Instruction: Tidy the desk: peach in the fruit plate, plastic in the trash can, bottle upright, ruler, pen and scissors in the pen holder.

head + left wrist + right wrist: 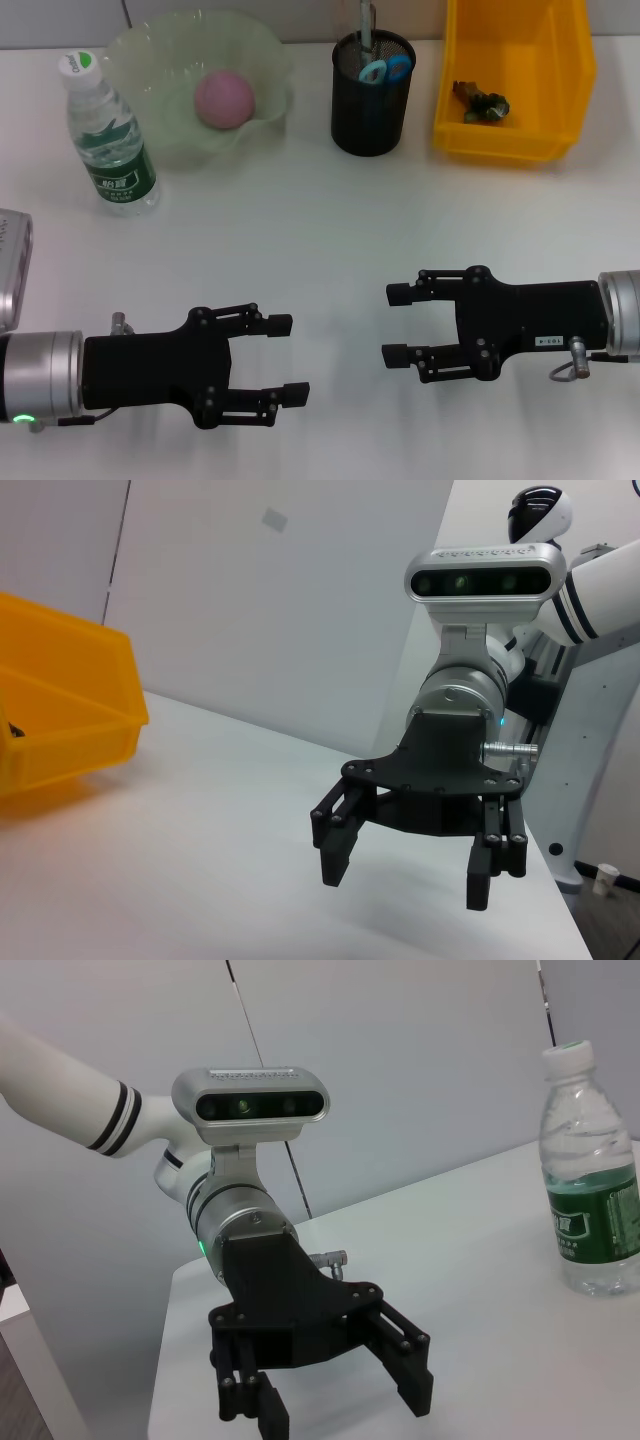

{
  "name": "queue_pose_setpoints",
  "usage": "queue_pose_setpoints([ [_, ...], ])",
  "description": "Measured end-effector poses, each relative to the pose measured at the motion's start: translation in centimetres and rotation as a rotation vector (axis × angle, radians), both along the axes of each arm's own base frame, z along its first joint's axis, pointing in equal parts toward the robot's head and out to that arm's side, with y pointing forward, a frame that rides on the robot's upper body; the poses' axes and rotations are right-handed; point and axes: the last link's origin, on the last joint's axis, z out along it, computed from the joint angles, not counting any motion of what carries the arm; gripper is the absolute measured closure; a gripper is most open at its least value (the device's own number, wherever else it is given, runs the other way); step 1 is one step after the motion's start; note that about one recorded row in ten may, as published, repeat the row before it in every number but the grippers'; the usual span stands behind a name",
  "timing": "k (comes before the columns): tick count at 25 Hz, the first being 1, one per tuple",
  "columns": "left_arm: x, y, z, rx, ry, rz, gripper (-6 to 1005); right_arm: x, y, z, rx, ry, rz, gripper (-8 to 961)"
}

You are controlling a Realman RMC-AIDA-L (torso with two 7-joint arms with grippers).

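Note:
A pink peach (224,98) lies in the pale green fruit plate (150,60) at the back left. Beside the plate a clear bottle (108,135) (590,1200) with a green label stands upright. The black mesh pen holder (372,95) holds blue-handled scissors (385,70) and a slim grey stick (366,20); I cannot tell whether it is the pen or the ruler. A crumpled piece of plastic (480,102) rests inside the yellow bin (515,80) (60,710). My left gripper (285,360) (342,1408) and right gripper (397,325) (408,878) hover open and empty near the front, facing each other.
The grey camera on my left wrist shows at the view's left edge. The white tabletop (320,230) stretches between the grippers and the row of objects at the back.

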Motion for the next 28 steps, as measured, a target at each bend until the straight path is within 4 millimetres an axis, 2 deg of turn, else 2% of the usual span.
queue_pose_setpoints([
  [28, 0.08, 0.17, 0.22, 0.003, -0.005, -0.003, 194, 0.02, 0.02, 0.24, -0.001, 0.007, -0.010, 210],
])
